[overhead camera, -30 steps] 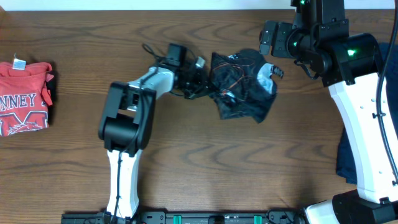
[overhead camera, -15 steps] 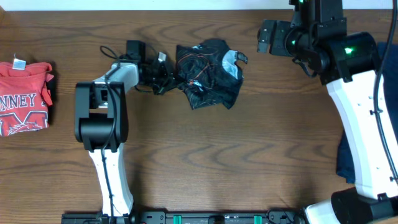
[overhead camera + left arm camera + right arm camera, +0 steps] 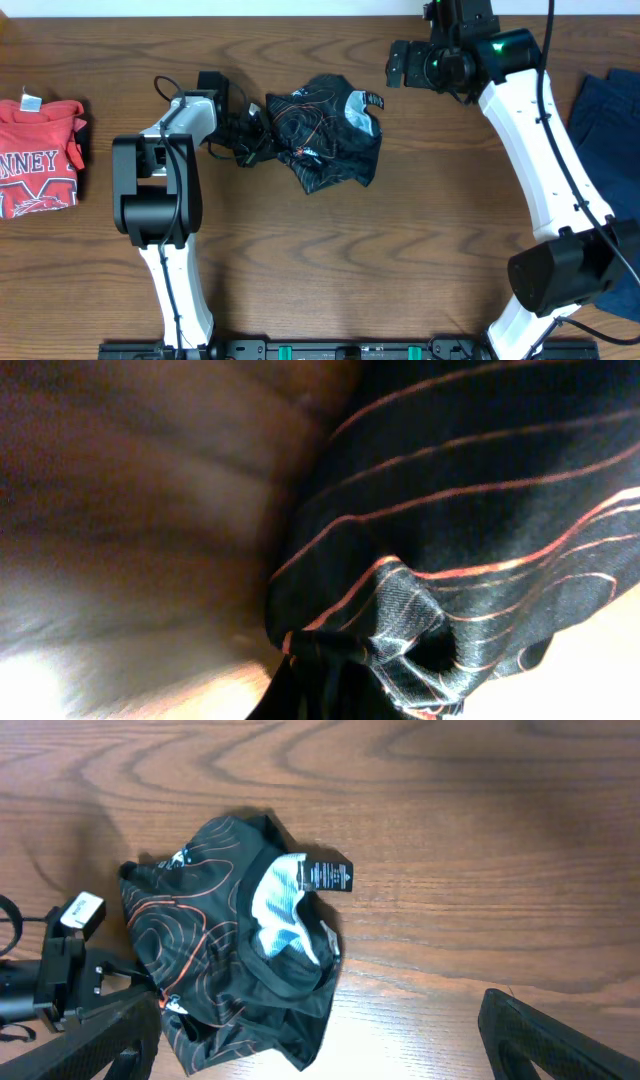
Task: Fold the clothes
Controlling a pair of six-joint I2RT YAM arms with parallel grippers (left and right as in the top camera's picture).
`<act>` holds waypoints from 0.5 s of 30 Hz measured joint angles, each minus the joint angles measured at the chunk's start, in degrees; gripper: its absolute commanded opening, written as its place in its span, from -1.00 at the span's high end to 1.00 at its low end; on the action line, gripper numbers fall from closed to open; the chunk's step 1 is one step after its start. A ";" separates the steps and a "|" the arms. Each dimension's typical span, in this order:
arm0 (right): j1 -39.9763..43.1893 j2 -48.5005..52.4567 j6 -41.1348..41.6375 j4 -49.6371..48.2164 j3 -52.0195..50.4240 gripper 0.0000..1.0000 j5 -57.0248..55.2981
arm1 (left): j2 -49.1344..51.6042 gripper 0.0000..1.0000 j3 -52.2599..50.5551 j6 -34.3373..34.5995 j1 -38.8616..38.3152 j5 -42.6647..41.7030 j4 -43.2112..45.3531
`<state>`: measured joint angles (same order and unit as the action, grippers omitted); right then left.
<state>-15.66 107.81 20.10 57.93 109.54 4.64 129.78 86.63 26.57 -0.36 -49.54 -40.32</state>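
1. At the far middle of the table (image 3: 400, 250), a black jersey (image 3: 325, 130) crumpled into a loose heap, with thin orange wavy lines across the cloth.
2. Pale blue-white inside showing at the heap's far right part, with a small black tag (image 3: 327, 875) sticking out beside it.
3. From the left wrist view, only bunched black fabric (image 3: 480, 510) with orange lines, gathered into a tight pinch at the bottom edge; wood blurred behind it.
4. At the jersey's left edge, the left gripper (image 3: 262, 140), closed tight on a fold of the cloth, low over the table.
5. Off to the jersey's far right, well apart from it, the right gripper (image 3: 403, 63), raised above the wood, spread wide and touching none of the cloth.
6. In the right wrist view, both dark fingers (image 3: 560, 1040) at the bottom corners, far apart, with the jersey seen from above between them.
7. At the table's left edge, a folded red T-shirt (image 3: 40, 155) with white lettering.
8. At the right edge, a dark blue garment (image 3: 605, 110), partly out of view.
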 measured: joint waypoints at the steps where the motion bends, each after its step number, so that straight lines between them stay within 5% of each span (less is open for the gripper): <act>1: 0.00 0.09 -0.02 -0.17 0.00 -0.99 0.20 | -0.20 0.88 0.00 -0.02 0.31 0.63 -0.37; 15: 0.00 0.09 -0.20 -4.20 0.00 -0.98 1.27 | -1.16 0.88 0.00 -1.62 1.68 3.34 -2.78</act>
<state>-15.66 107.90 19.90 53.74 109.54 5.91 128.62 86.63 24.95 1.32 -46.19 -43.09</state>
